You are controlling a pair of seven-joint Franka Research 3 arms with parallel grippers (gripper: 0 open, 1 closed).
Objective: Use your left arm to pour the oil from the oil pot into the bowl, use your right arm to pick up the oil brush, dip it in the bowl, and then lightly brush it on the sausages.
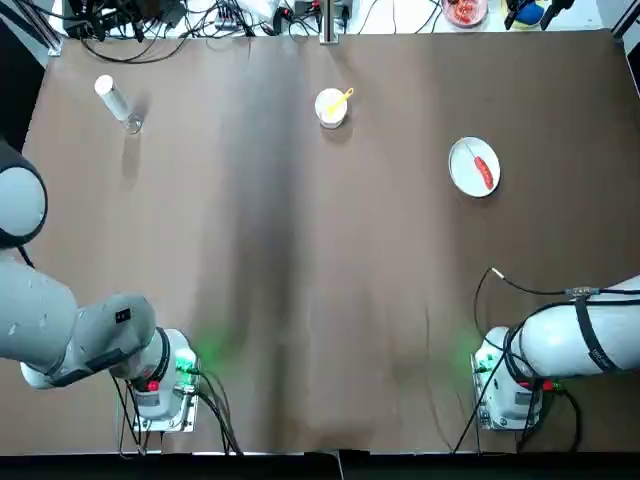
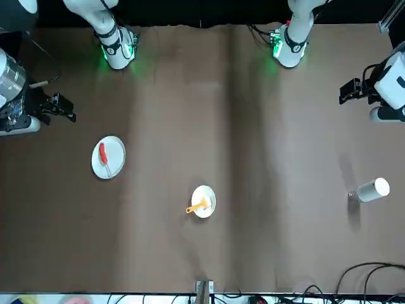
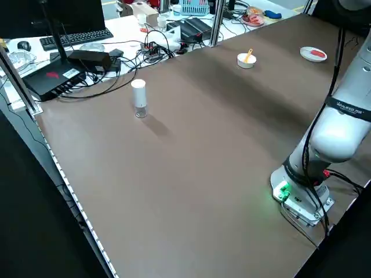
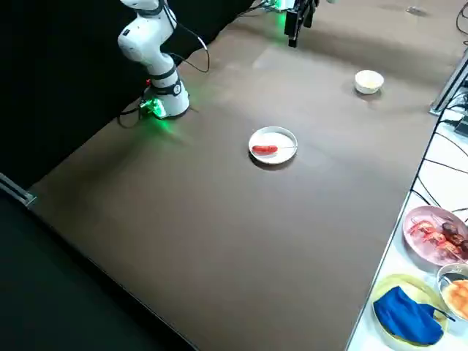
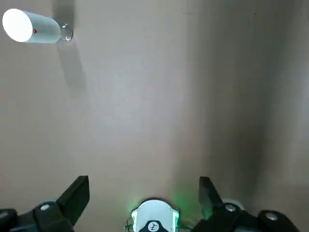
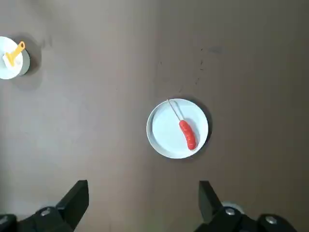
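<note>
The oil pot (image 1: pixel 115 102), a clear bottle with a white cap, stands upright at the far left of the table (image 5: pixel 36 28). The small white bowl (image 1: pixel 331 108) sits at the far middle, and the oil brush (image 1: pixel 342 99) with its yellow handle rests in it (image 6: pixel 17 50). A red sausage (image 1: pixel 483 171) lies on a white plate (image 1: pixel 463 158) at the right. My left gripper (image 5: pixel 143 192) hangs open high over the left of the table, far from the oil pot. My right gripper (image 6: pixel 143 192) is open too, held high on the near side of the plate (image 6: pixel 164 130).
Cables, a keyboard and boxes (image 3: pixel 69 63) crowd the surface beyond the table's far edge. Plates of food and a blue cloth (image 4: pixel 409 314) lie past that edge on the right. Both arm bases (image 1: pixel 160 385) stand at the near edge.
</note>
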